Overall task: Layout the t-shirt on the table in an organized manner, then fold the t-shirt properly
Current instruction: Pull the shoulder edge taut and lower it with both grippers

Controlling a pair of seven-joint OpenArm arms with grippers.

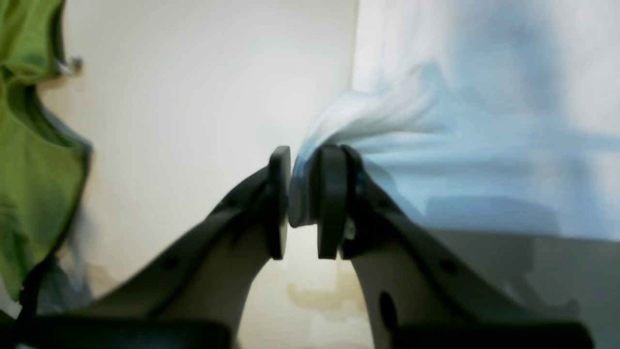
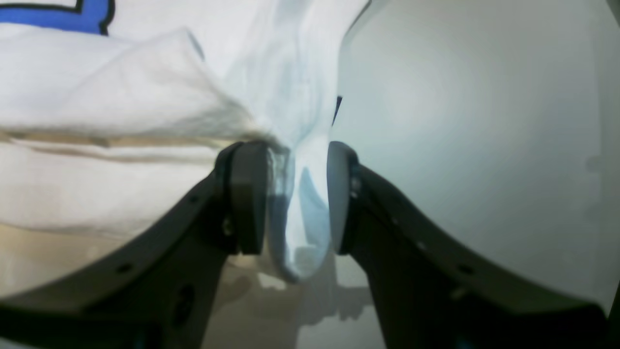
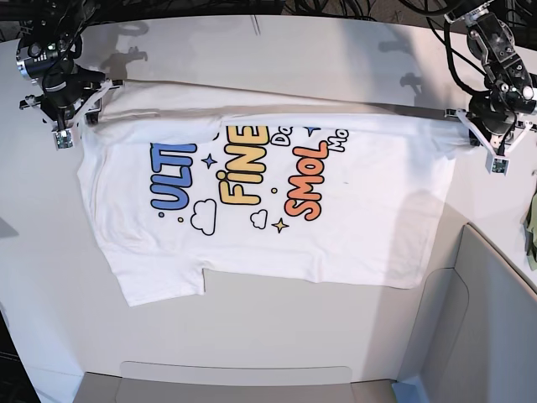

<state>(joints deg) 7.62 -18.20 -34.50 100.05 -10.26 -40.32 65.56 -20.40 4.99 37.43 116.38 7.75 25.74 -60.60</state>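
Observation:
The white t-shirt (image 3: 369, 227) lies print-up on the table (image 3: 252, 323), its far edge stretched in a straight line between my two grippers. My left gripper (image 3: 495, 143) is at the shirt's right far corner. In the left wrist view the left gripper (image 1: 306, 160) has its pads slightly parted, with a blurred bunch of t-shirt (image 1: 484, 145) cloth held between them. At the left far corner is my right gripper (image 3: 71, 113). Up close the right gripper (image 2: 297, 155) stands partly open, and a fold of the t-shirt (image 2: 121, 97) is held in the gap.
A grey padded panel (image 3: 487, 327) stands at the near right, and another (image 3: 235, 382) runs along the near edge. A green cloth (image 1: 34, 169) lies beside the left arm, at the table's right edge (image 3: 532, 227). Cables hang at the back.

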